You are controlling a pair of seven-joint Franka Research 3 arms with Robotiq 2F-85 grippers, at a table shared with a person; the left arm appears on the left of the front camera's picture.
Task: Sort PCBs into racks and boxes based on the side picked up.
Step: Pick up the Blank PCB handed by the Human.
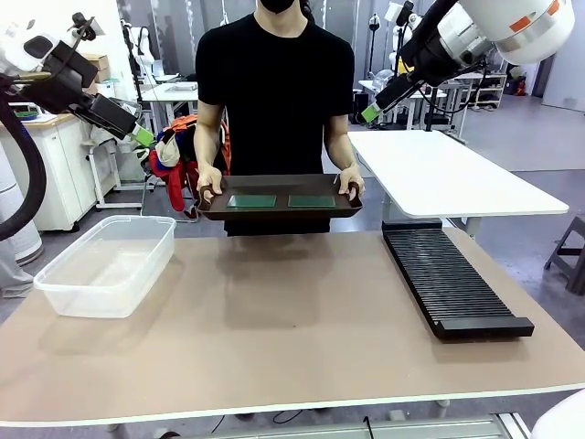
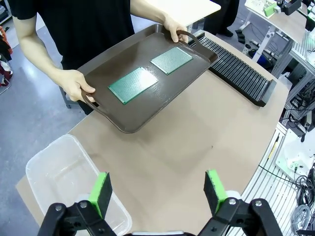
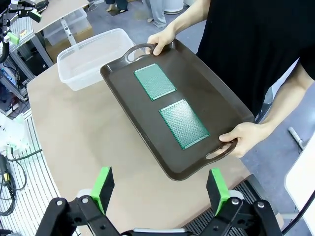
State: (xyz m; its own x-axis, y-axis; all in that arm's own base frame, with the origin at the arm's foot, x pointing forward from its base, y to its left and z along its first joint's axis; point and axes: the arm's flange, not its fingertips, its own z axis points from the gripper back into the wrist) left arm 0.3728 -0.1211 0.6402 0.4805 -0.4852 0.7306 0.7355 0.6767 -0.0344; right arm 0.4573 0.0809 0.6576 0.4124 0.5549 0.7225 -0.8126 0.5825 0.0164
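Two PCBs (image 3: 155, 81) lie side by side on the brown tray (image 3: 216, 105) a person (image 1: 274, 82) holds; your left gripper (image 2: 158, 184) and right gripper (image 3: 160, 183) hang raised, jaws spread (both empty).

Person (image 3: 266, 44) holding tray (image 3: 216, 93), two PCBs (image 3: 184, 123) inside

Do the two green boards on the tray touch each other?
Apart. The right wrist view shows bare tray between one board and the other board.
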